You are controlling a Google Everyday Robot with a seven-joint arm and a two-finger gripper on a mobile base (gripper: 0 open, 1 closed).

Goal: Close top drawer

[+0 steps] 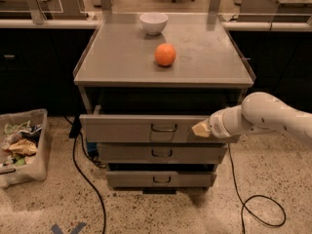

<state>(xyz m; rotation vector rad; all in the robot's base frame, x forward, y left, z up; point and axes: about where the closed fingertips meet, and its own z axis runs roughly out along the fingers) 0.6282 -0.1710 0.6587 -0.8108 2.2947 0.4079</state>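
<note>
The top drawer [126,128] of the grey metal cart [122,57] stands partly pulled out, its flat front a little ahead of the two drawer fronts below. A small dark loop handle [164,127] sits at its centre. My gripper [200,128] comes in from the right on a white arm [265,116] and rests against the right part of the drawer front, to the right of the handle.
An orange [165,54] and a white bowl [153,23] sit on the cart top. The middle drawer [161,153] and bottom drawer [161,179] are shut. A bin of clutter [22,147] stands at the left. Black cables [87,179] trail on the floor.
</note>
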